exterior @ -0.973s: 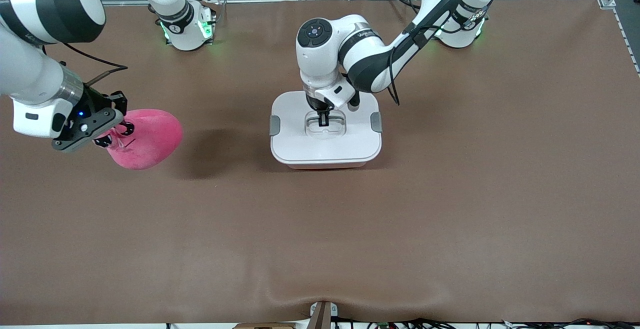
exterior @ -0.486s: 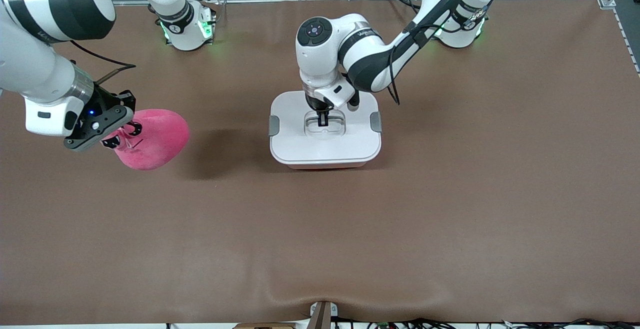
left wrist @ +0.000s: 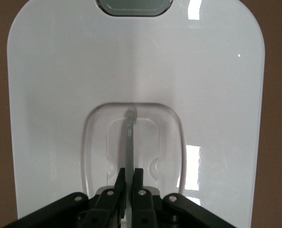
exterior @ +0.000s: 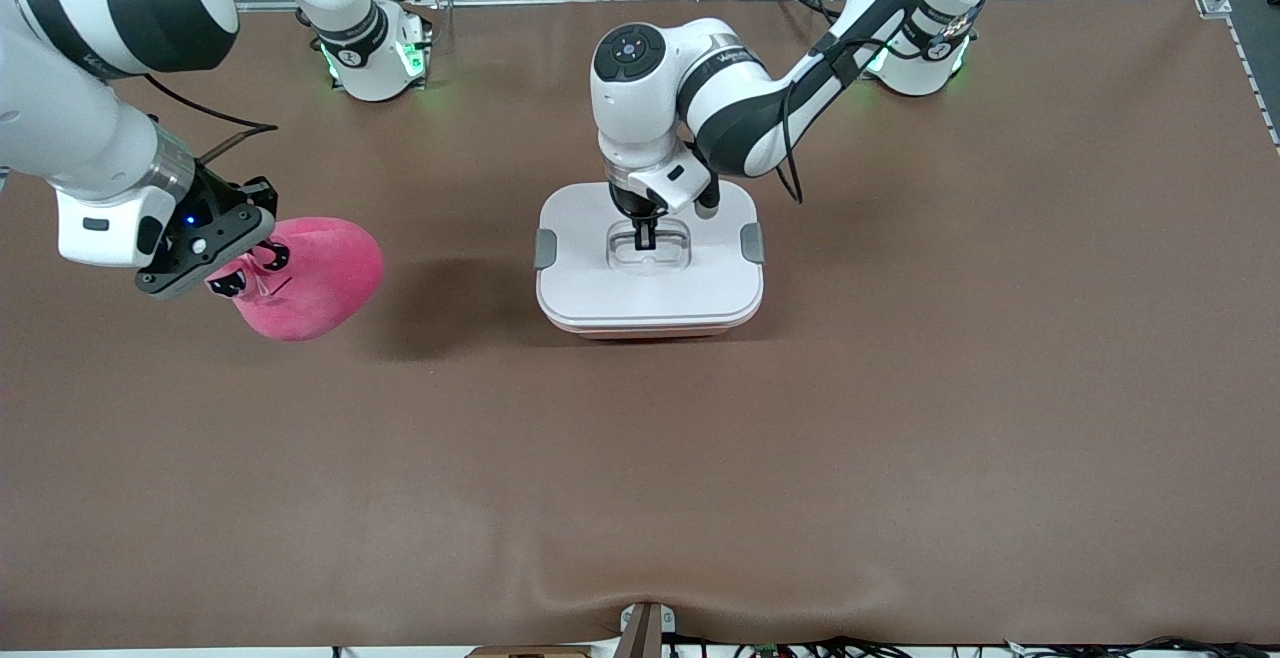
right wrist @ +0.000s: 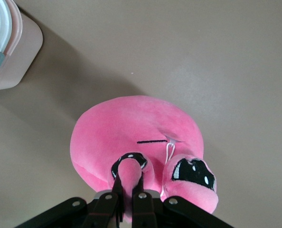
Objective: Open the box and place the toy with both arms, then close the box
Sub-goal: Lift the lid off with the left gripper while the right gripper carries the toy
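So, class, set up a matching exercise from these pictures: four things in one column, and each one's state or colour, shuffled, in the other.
Things:
1. left gripper
2. right gripper
3. box lid
4. side clips

States:
A. grey
B. shut on the plush toy, held above the table
C. white, starting to lift off the pink base
D. shut on the clear handle

Pairs: 1-D, 2-B, 3-C, 4-A

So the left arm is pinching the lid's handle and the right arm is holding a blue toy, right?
Not quite: the toy is pink, as the right wrist view shows. The left gripper does pinch the handle on the lid, and the right gripper holds the toy.
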{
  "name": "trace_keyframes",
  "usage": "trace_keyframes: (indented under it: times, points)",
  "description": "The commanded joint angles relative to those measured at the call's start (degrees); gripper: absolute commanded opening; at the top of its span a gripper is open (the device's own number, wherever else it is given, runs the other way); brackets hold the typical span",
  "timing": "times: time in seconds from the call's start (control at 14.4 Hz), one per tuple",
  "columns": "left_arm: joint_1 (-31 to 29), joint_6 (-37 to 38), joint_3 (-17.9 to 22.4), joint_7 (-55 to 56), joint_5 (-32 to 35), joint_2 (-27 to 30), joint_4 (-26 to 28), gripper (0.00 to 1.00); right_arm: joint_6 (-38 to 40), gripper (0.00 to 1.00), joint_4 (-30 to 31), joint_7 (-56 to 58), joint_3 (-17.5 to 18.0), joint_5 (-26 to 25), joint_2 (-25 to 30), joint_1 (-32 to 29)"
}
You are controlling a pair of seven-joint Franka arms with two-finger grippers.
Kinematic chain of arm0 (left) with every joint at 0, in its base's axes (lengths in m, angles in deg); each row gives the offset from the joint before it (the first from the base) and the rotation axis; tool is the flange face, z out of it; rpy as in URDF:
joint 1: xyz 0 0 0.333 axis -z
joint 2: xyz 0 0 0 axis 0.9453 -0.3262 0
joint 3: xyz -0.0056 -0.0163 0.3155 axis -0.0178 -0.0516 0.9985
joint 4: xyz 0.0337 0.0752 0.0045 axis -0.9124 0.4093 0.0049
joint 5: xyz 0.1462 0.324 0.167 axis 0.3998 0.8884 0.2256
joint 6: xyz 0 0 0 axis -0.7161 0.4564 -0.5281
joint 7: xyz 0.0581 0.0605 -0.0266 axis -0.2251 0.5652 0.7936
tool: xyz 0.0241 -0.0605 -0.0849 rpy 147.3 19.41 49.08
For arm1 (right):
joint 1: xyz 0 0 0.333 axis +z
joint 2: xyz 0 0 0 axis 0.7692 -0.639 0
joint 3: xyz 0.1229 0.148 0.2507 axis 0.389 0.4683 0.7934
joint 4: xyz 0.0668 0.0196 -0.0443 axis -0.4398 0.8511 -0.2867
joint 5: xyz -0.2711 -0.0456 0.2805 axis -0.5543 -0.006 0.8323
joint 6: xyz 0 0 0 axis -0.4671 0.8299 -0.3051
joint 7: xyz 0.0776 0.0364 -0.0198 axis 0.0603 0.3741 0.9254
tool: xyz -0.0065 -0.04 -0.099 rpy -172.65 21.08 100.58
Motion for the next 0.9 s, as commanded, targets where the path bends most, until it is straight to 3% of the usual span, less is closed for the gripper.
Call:
trace_keyframes:
  times: [0.0, 0.28, 0.83]
  points:
    - [0.60, 1.95, -0.18, 1.41, 1.57, 1.59, -0.59, 0.00, 0.20, 0.00, 0.02, 0.73, 0.14, 0.19, 1.02, 0.19]
    - [0.08, 4.23, -2.02, 0.45, 1.22, 2.03, -1.64, 0.00, -0.16, 0.00, 0.02, 0.64, 0.58, 0.10, 1.02, 0.88]
    - [-4.23, 8.90, -2.29, -11.31, -1.14, 6.06, -1.73, 0.00, -4.99, 0.00, 0.11, 0.81, 8.22, 0.19, 0.93, 1.15]
